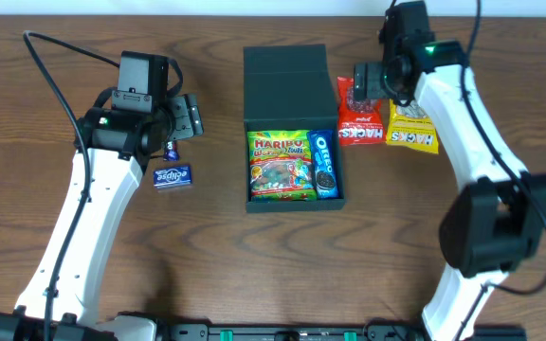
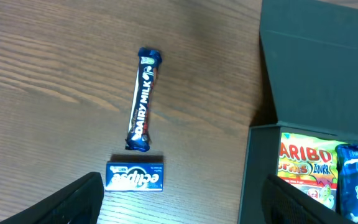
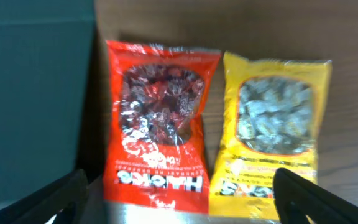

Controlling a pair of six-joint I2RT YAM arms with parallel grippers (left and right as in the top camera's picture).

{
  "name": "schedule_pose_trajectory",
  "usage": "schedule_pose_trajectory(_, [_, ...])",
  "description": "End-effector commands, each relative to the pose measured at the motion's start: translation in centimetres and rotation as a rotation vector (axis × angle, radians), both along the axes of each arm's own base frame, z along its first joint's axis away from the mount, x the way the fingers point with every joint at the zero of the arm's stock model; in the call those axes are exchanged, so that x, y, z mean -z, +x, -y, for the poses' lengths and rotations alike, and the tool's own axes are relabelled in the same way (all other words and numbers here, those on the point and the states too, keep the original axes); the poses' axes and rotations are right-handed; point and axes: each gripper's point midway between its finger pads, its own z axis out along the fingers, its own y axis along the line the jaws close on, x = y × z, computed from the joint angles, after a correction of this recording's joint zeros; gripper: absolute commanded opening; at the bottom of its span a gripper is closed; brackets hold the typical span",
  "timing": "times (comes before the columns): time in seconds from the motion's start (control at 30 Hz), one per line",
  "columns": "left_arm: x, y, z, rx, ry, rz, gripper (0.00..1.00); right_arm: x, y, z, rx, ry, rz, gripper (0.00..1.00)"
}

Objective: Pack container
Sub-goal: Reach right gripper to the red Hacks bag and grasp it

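Observation:
The dark container (image 1: 292, 112) stands open at mid-table, its flap lid laid back; it also shows in the left wrist view (image 2: 316, 81) and the right wrist view (image 3: 33, 99). Inside lie a Haribo bag (image 1: 278, 166) and an Oreo packet (image 1: 325, 163). A Dairy Milk bar (image 2: 143, 99) and a blue Eclipse box (image 1: 172, 176) (image 2: 134, 174) lie left of it. A red Hacks bag (image 1: 360, 121) (image 3: 157, 118) and a yellow Hacks bag (image 1: 412, 130) (image 3: 272, 124) lie on its right. My left gripper (image 2: 182, 202) is open above the table beside the Eclipse box. My right gripper (image 3: 179, 199) is open above the Hacks bags.
The table (image 1: 83, 38) is dark wood. The left arm (image 1: 93, 208) runs down the left side and the right arm (image 1: 486, 170) down the right side.

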Motion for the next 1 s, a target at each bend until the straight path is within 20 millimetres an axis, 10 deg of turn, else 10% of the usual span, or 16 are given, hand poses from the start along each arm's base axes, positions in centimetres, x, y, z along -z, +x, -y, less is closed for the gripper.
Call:
schedule_pose_trajectory(0.0, [-0.5, 0.2, 0.2, 0.019, -0.01, 0.01, 0.82, 2.5, 0.3, 0.8, 0.029, -0.012, -0.042, 0.89])
schedule_pose_trajectory(0.6, [-0.4, 0.1, 0.2, 0.019, -0.008, 0.003, 0.83, 11.8, 0.0, 0.1, 0.001, 0.002, -0.203, 0.56])
schedule_pose_trajectory(0.97, [-0.4, 0.1, 0.2, 0.019, -0.008, 0.004, 0.83, 10.9, -0.1, 0.3, 0.004, -0.004, -0.209, 0.04])
